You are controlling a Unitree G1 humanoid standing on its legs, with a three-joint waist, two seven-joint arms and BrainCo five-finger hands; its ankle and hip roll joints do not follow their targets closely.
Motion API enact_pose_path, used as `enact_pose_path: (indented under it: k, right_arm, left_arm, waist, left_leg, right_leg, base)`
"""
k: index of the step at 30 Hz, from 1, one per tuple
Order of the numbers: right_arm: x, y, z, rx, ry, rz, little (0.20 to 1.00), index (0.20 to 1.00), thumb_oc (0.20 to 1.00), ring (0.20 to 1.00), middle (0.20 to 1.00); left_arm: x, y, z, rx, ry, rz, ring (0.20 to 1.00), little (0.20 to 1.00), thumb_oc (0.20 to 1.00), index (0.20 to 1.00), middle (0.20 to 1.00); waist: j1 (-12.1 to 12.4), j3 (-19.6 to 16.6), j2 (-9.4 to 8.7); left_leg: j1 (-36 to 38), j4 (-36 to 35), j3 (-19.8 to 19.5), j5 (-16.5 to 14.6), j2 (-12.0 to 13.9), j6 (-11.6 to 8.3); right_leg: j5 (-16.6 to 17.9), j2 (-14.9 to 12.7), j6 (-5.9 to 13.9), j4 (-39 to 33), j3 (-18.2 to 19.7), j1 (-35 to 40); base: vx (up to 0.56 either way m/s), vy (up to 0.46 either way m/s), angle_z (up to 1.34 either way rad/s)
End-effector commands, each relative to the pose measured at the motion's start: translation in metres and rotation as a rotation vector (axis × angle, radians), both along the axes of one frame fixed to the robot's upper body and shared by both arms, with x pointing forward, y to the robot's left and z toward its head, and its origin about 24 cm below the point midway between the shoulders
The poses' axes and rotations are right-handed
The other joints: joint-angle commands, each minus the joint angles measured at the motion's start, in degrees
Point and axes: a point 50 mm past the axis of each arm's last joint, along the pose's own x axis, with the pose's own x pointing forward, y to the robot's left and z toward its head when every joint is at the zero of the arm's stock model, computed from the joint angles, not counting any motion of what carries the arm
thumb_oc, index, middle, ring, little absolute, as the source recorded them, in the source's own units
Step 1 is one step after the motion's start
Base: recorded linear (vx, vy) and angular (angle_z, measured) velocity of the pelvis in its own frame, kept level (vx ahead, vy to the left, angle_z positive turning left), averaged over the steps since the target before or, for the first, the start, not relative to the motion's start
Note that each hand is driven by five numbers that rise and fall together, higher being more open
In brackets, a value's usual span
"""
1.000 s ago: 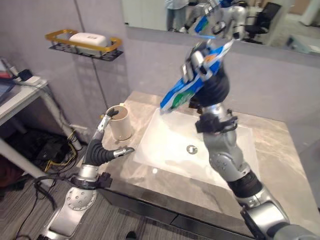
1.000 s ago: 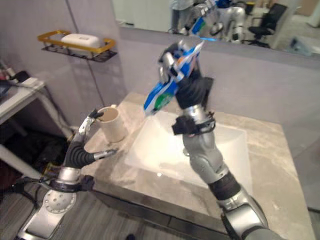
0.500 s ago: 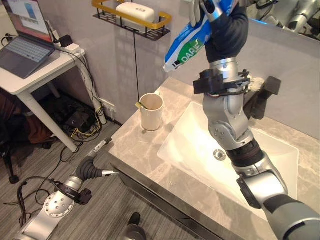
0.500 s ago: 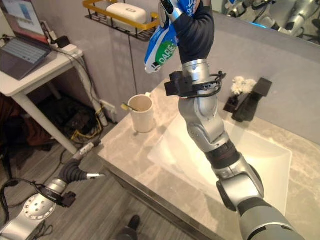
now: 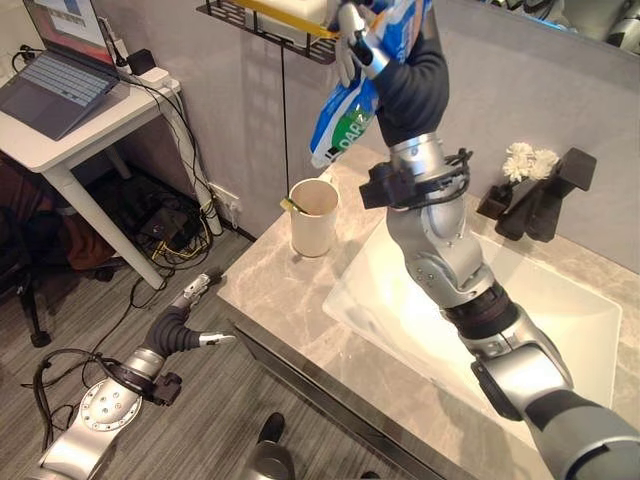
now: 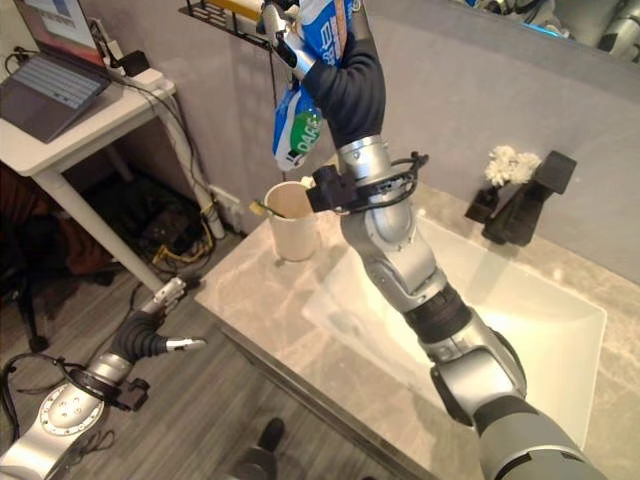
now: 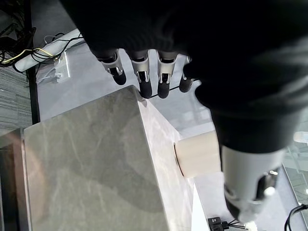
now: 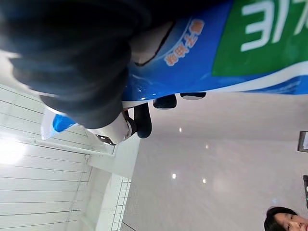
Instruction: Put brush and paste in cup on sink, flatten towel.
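One paste tube (image 5: 352,110), one cup (image 5: 312,217), one basin (image 5: 500,320), two hands on record; the right hand (image 5: 385,50) is raised high above the far-left part of the marble tabletop (image 5: 270,290), its fingers curled tight round the upper part of the blue-and-white paste tube; the tube's long axis runs steeply, its free end pointing down and to the left, hanging in the air above the cup and not touching it; the tube's top end is cut off at the frame edge; the cream cup stands upright on the tabletop just left of the basin, with the tip of one item, likely the brush (image 5: 287,206), showing at its rim, the rest hidden inside; the left hand (image 5: 197,293) hangs low, off the near-left corner of the tabletop, fingers straight and apart, holding nothing; a black faucet (image 5: 545,192) with white flowers (image 5: 525,160) beside it stands at the far right; a wall shelf (image 5: 270,15) is partly cut off; one laptop (image 5: 65,70) lies on a side table at far left.
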Motion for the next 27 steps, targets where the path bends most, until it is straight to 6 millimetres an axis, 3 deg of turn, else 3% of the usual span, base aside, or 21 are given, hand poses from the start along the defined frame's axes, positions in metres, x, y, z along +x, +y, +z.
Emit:
enact_pose_path:
  k: [1, 3, 10, 27]
  right_arm:
    - [-0.008, -0.004, 0.02, 0.025, -0.102, -0.005, 0.2, 0.2, 0.2, 0.2, 0.2]
    - [-0.005, -0.004, 0.019, 0.045, -0.079, -0.002, 0.2, 0.2, 0.2, 0.2, 0.2]
    - [0.0, -0.004, 0.017, 0.047, -0.057, -0.024, 0.2, 0.2, 0.2, 0.2, 0.2]
    - [0.009, -0.008, 0.007, 0.019, -0.009, -0.061, 0.2, 0.2, 0.2, 0.2, 0.2]
  left_arm:
    - [-0.021, 0.011, -0.024, 0.009, 0.163, 0.035, 1.0, 1.0, 1.0, 1.0, 1.0]
    - [-0.02, 0.005, -0.012, -0.012, 0.115, 0.016, 1.0, 1.0, 1.0, 1.0, 1.0]
    - [-0.019, -0.001, -0.001, -0.045, 0.072, -0.002, 1.0, 1.0, 1.0, 1.0, 1.0]
    - [-0.019, -0.002, 0.008, -0.07, 0.019, 0.015, 1.0, 1.0, 1.0, 1.0, 1.0]
  waist:
    - [1.88, -0.41, -2.94]
    - [2.08, -0.24, -2.86]
    - [2.44, 0.32, -3.02]
    - [2.8, 1.1, -3.22]
  left_leg:
    - [-4.32, -0.85, 1.96, 4.28, -2.68, 2.61]
    - [-4.53, -0.85, 1.71, 4.37, -2.69, 2.56]
    - [-5.14, -0.85, 1.1, 4.61, -2.76, 2.52]
    - [-5.83, -0.85, 0.58, 5.0, -2.85, 2.47]
  right_leg:
    - [2.67, -2.3, 0.95, 0.16, 2.27, 3.83]
    - [2.71, -2.34, 0.93, 0.14, 2.11, 3.74]
    - [2.83, -2.3, 0.89, 0.13, 1.79, 3.38]
    - [2.82, -2.18, 0.81, 0.13, 1.32, 3.12]
  base:
    - [0.0, 0.0, 0.0]
    - [0.0, 0.0, 0.0]
    - [0.0, 0.0, 0.0]
    - [0.0, -0.003, 0.04]
